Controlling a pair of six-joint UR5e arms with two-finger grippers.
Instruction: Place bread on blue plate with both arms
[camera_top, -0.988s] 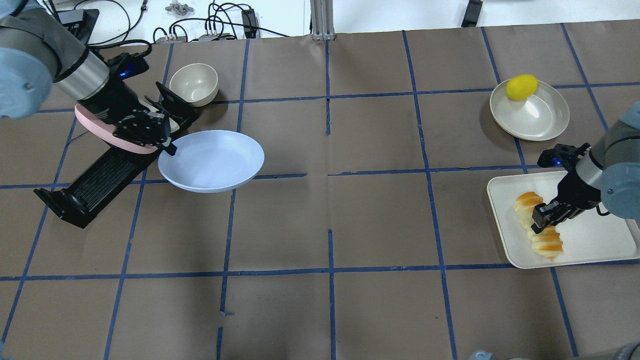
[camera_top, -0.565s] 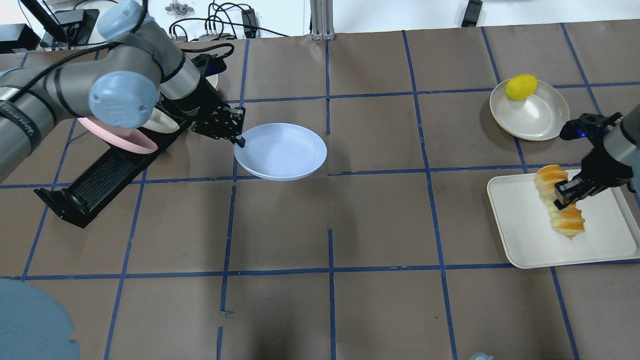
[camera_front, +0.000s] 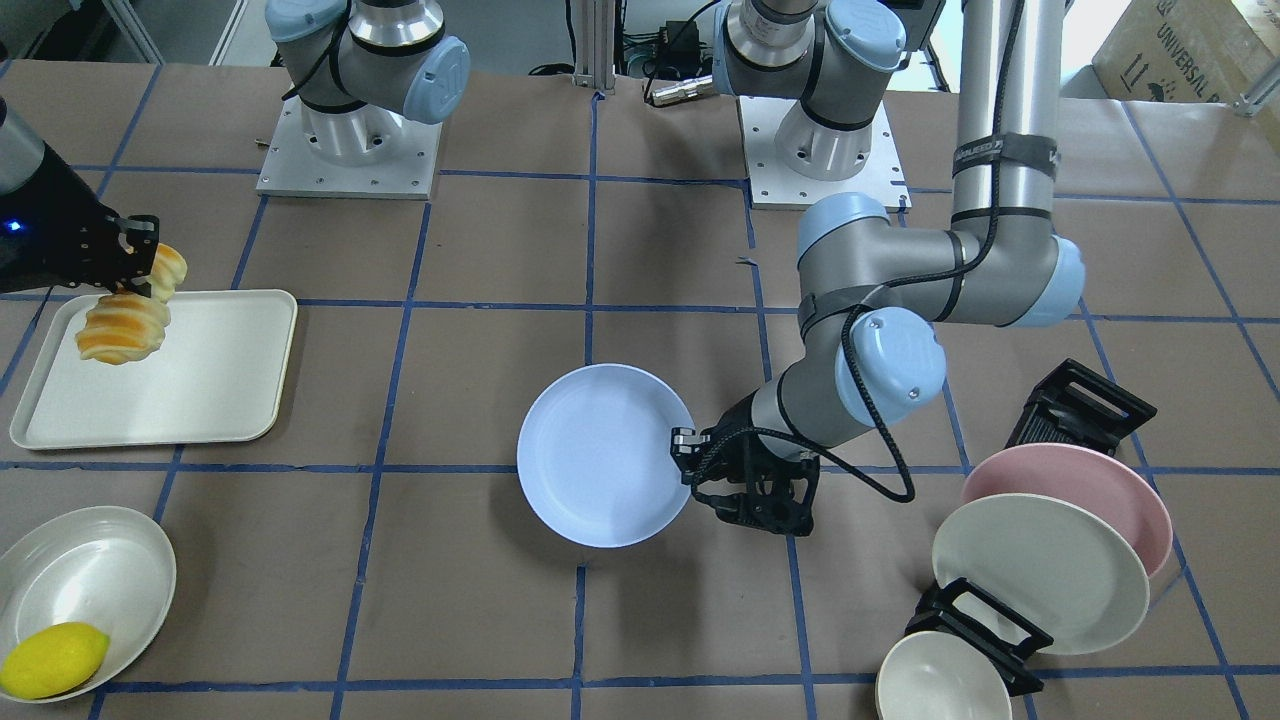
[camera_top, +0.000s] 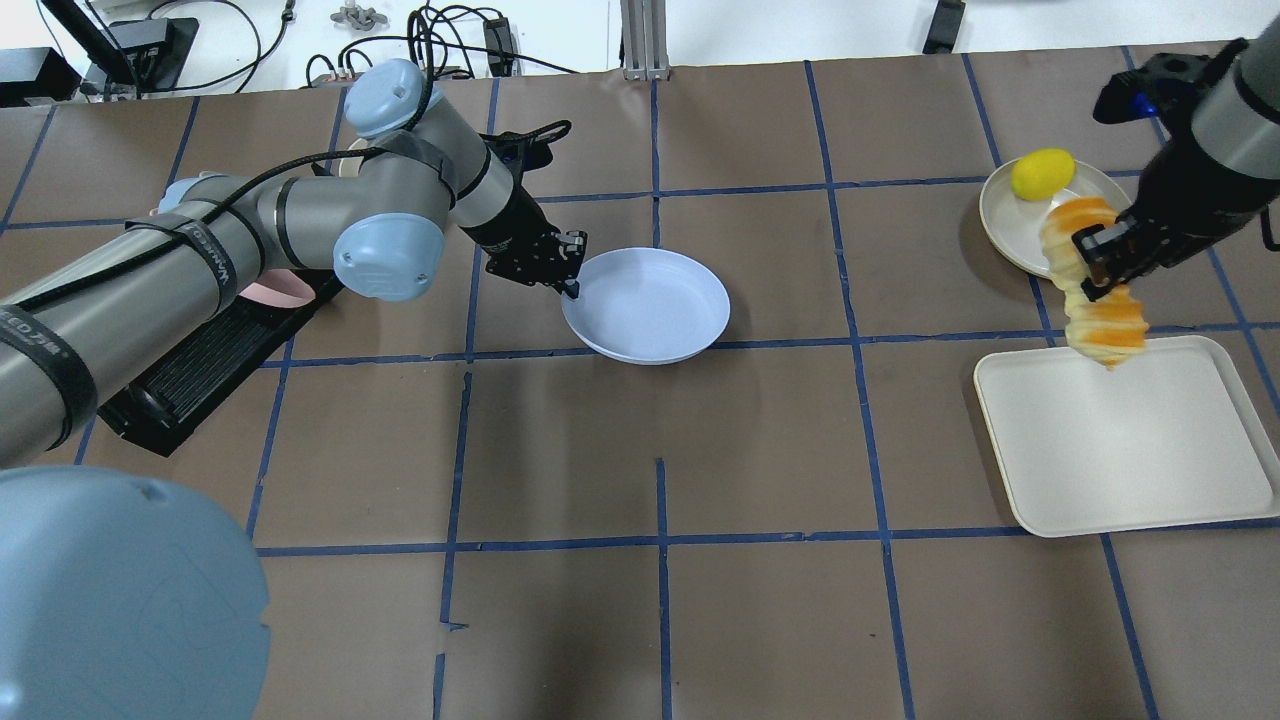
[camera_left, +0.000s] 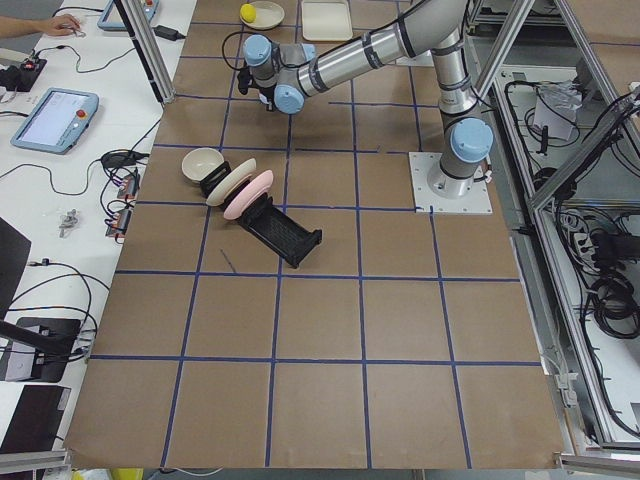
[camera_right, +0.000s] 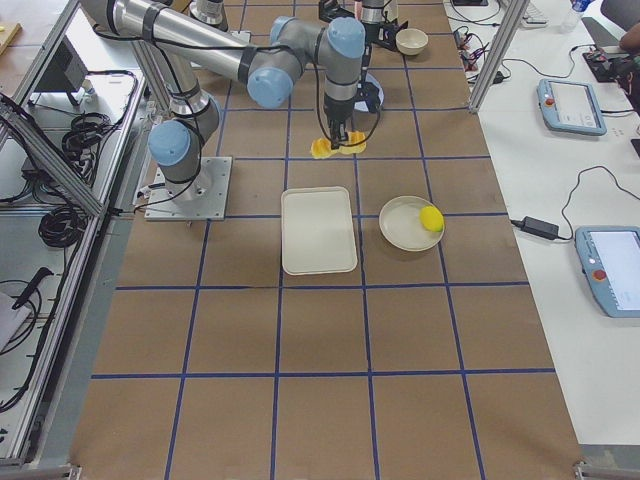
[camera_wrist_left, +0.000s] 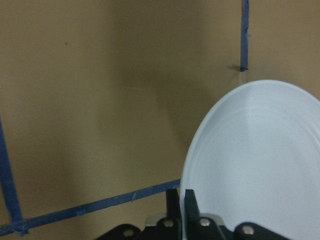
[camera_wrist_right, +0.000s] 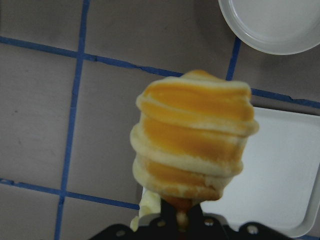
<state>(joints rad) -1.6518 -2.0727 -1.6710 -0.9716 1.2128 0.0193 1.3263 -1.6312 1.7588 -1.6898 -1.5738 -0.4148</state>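
Note:
My left gripper is shut on the left rim of the blue plate. It holds the plate level near the table's middle, low over the paper. The plate also shows in the front view and the left wrist view. My right gripper is shut on the middle of the bread. It holds the striped roll in the air above the far edge of the white tray. The bread hangs roughly level and also shows in the right wrist view and the front view.
A cream plate with a yellow lemon sits just behind the bread. A black rack with a pink plate and a cream plate stands at the left. A cream bowl is beside it.
My left arm has carried the blue plate from beside the rack rightward to the table's middle. My right gripper has lifted the bread off the tray, up and toward the far side.

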